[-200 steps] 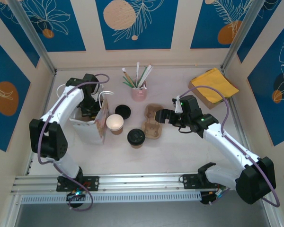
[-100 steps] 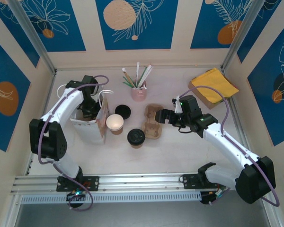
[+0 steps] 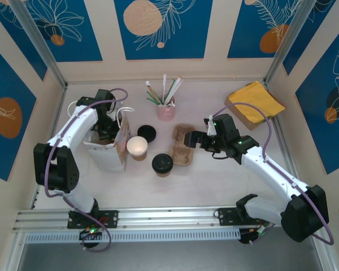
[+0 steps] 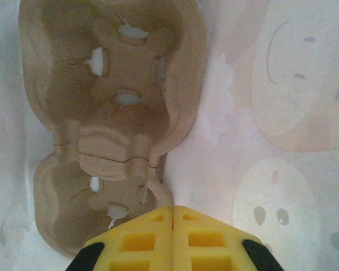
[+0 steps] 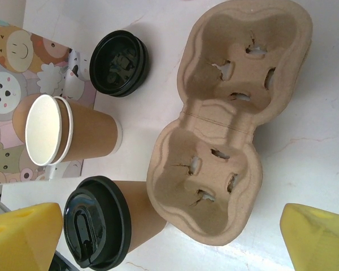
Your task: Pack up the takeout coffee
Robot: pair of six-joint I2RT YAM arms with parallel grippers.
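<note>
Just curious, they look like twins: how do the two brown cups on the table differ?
The lidded cup wears a black lid; the open cup shows its pale inside. The lidded cup stands beside the carrier; the open cup stands beside the bag. Both are brown paper and upright.

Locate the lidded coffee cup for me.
Top view: the lidded coffee cup stands mid-table, between the open cup and the cardboard carrier, slightly toward the near edge.

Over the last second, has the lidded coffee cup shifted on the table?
No. The lidded coffee cup keeps its spot beside the near end of the cardboard carrier.
</note>
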